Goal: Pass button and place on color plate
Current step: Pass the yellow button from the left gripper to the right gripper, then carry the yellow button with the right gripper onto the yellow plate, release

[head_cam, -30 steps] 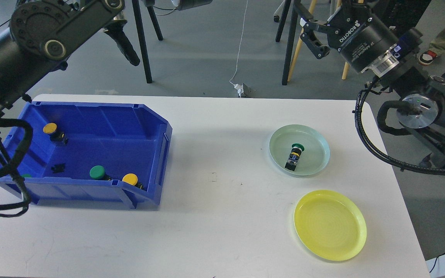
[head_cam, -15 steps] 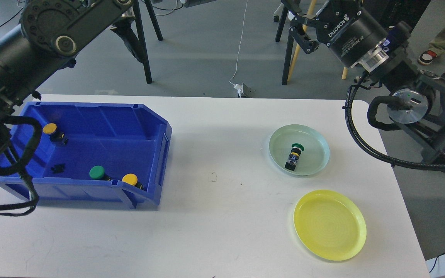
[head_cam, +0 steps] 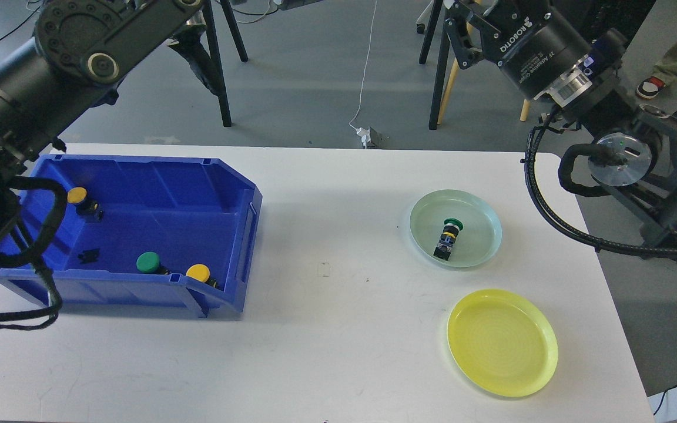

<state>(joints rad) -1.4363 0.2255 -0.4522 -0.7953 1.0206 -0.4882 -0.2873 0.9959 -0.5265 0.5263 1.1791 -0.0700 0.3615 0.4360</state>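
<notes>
A green-capped button (head_cam: 448,238) lies on its side in the pale green plate (head_cam: 481,223) at the right of the table. The yellow plate (head_cam: 502,342) in front of it holds nothing. The blue bin (head_cam: 168,182) at the left holds a yellow button (head_cam: 77,197), a green button (head_cam: 148,262) and another yellow button (head_cam: 198,272). My right gripper (head_cam: 461,32) is high above the table's far right, partly cut by the top edge, jaws apart and empty. My left gripper (head_cam: 200,59) is out of view, beyond the top edge.
A small black part (head_cam: 87,256) lies on the bin floor. Chair and tripod legs (head_cam: 216,70) stand on the floor beyond the table. My right arm's cables (head_cam: 550,205) hang over the table's right edge. White tabletop (head_cam: 327,235) lies between bin and plates.
My right gripper has risen and moved left towards the top edge. My left arm has shifted slightly up and right. The buttons and plates have not moved.
</notes>
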